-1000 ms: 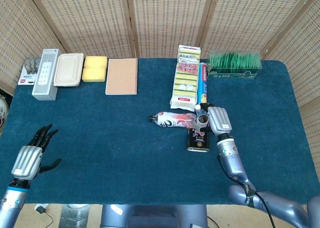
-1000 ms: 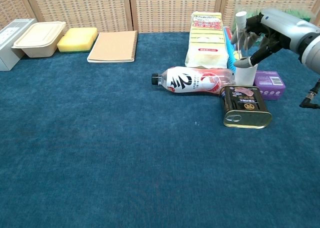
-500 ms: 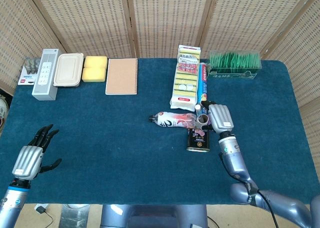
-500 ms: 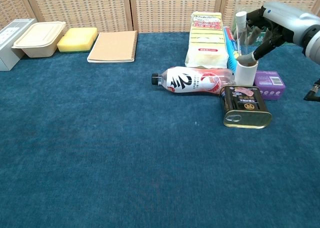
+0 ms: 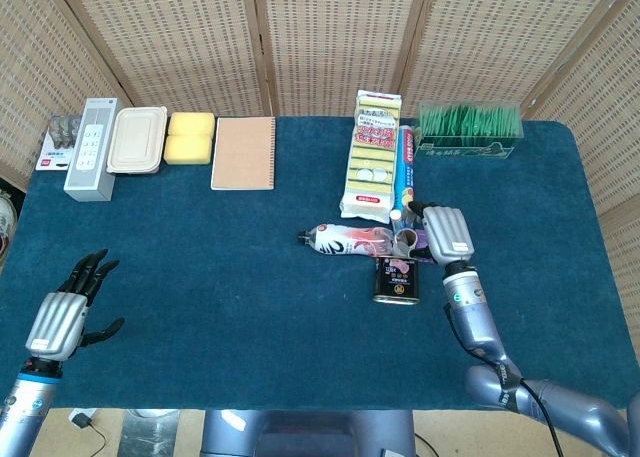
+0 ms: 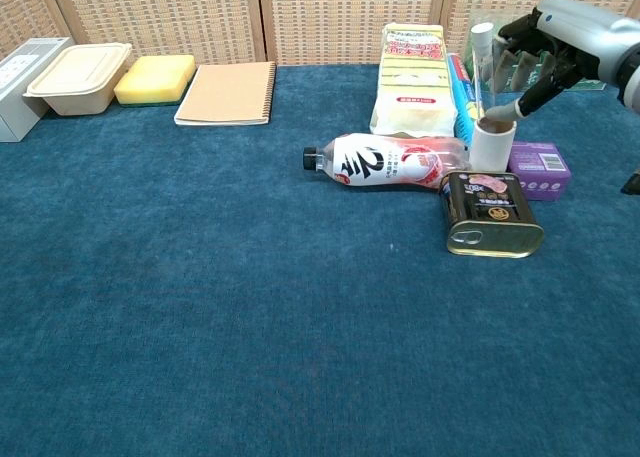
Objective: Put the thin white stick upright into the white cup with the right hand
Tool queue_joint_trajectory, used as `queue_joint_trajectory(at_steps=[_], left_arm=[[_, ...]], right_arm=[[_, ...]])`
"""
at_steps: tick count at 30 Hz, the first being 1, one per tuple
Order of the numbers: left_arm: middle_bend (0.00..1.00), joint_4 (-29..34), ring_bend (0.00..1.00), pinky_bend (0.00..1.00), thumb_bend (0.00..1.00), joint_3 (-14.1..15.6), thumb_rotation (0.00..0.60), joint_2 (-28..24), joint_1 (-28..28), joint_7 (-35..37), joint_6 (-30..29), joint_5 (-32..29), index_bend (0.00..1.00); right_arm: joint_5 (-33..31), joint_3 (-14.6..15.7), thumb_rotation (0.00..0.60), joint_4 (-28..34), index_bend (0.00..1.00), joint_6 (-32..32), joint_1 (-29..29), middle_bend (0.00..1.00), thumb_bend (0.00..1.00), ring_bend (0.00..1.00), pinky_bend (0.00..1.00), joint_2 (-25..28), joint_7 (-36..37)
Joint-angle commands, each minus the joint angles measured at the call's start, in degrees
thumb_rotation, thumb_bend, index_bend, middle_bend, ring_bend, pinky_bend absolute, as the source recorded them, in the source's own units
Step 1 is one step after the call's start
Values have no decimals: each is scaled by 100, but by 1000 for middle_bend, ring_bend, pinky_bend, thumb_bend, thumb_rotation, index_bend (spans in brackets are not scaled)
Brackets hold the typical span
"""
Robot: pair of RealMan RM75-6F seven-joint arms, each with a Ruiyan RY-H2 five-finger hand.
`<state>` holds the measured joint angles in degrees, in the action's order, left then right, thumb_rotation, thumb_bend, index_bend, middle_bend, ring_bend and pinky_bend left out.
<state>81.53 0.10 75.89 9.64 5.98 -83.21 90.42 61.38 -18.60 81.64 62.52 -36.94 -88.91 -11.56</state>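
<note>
The white cup [image 6: 492, 145] stands upright behind a dark can, and it also shows in the head view [image 5: 406, 241]. The thin white stick [image 6: 481, 72] stands upright inside the cup, its capped top well above the rim. My right hand [image 6: 548, 45] hovers just right of the stick with its fingers spread and a small gap to the stick. Its thumb points down toward the cup's rim. From above, the right hand [image 5: 447, 235] sits beside the cup. My left hand [image 5: 62, 317] rests at the near left edge, fingers apart and empty.
A plastic bottle [image 6: 390, 160] lies on its side left of the cup. The dark can [image 6: 490, 212] lies in front, a purple box [image 6: 540, 167] to the right. A sponge pack [image 6: 410, 77] and a blue tube [image 5: 406, 167] lie behind. A notebook [image 5: 243, 153] and food boxes line the far left.
My right hand has let go of the stick and drawn away to the right. The stick stays upright in the cup. The left hand has barely moved.
</note>
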Motion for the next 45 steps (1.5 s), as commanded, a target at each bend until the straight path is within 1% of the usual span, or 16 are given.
queue_joint_trajectory(at_steps=[1,23,37,41,45], left_arm=[[36,0,30,314,197,-2,600,0,0,-1,1,-5,96],[37,14,30,314,198,-9,600,-33,-6,44,-28,2,96],[36,11,30,314,197,-8,600,-27,-2,29,-9,-7,96],[37,9,30,314,198,-13,600,-23,-2,23,-4,-18,95],[36,11,30,314,197,-12,600,-22,-1,18,-2,-18,96]], right_arm=[[-28,22,600,-3,461,-12,-2,495,259,474,531,-17,-20],[-147,32,600,-65,483,30,-112,513,260,501,536,-253,-154],[-178,69,600,-86,545,-21,-205,580,272,583,578,-211,-418],[-196,95,600,-62,546,-54,-226,585,274,592,585,-175,-513],[-230,86,600,-33,552,-29,-245,607,283,623,620,-161,-592]])
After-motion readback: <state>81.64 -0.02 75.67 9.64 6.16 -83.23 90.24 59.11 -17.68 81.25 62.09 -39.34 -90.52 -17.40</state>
